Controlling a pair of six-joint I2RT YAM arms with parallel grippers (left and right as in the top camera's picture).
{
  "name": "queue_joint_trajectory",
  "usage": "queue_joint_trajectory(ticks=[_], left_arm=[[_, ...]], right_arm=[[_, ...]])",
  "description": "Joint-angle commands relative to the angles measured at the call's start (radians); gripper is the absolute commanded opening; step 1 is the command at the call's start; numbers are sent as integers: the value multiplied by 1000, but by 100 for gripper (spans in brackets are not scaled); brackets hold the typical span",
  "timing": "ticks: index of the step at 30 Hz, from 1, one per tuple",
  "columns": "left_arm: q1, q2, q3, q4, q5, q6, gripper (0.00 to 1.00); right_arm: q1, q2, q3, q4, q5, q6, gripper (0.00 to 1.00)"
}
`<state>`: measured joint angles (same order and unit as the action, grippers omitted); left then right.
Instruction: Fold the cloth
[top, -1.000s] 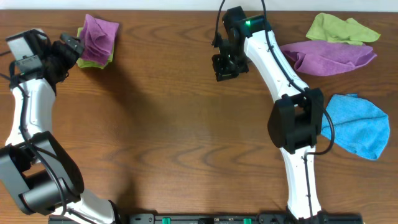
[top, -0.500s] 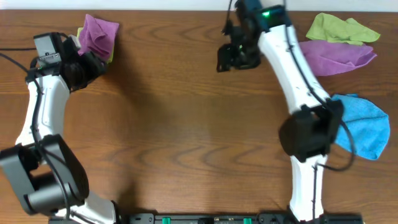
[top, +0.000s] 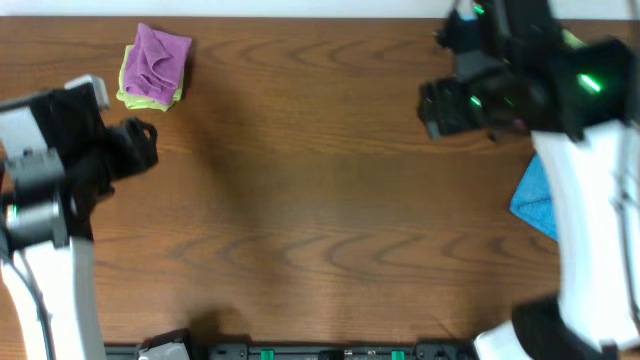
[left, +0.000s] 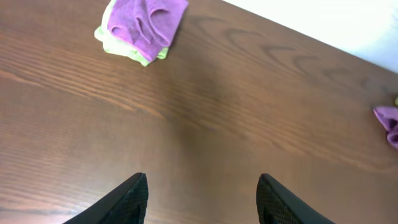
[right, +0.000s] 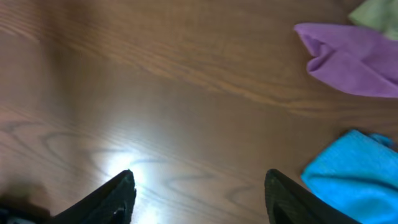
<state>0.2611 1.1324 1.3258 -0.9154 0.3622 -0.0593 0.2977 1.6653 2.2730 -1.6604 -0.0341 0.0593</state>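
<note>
Both arms have pulled away since a second ago: the left gripper (left: 202, 180) has backed off from the cloth, and the right gripper (right: 199, 177) has risen and swung right. Each hangs over the bare table (top: 320, 200) with fingers spread, holding nothing. Farther off, the cloth (top: 158, 55) lies loosely folded atop a lime-green cloth (left: 124, 50) near the far left corner. Soft, light and limp, it would likely sag from any grip; an outer corner or edge looks the best hold. Counted: one magenta, one lilac cloth (right: 351, 59), one blue cloth (right: 348, 180), and two lime-green, the second lime-green cloth (right: 379, 11) at far right.
</note>
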Motion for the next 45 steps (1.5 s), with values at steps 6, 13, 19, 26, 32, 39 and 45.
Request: queue_joint_trajectory(ticks=[6, 13, 19, 26, 32, 39, 45], left_arm=[[-107, -422, -227, -75, -29, -8, 62], [-108, -630, -258, -134, -23, -51, 96], [-108, -638, -258, -150, -26, -128, 95], [-108, -638, -258, -194, -26, -128, 96], [-108, -638, -258, -216, -26, -128, 96], [-112, -662, -260, -237, -135, -93, 96], [-212, -801, -442, -48, -193, 1, 96]], right_arm=[[5, -454, -410, 104, 24, -31, 71], [5, -830, -744, 281, 11, -31, 99], [5, -917, -752, 259, 16, -31, 99], [5, -920, -752, 186, 16, -31, 99], [5, -920, -752, 165, 16, -31, 99], [5, -920, -752, 152, 16, -31, 99], [5, -920, -752, 152, 16, -31, 99]])
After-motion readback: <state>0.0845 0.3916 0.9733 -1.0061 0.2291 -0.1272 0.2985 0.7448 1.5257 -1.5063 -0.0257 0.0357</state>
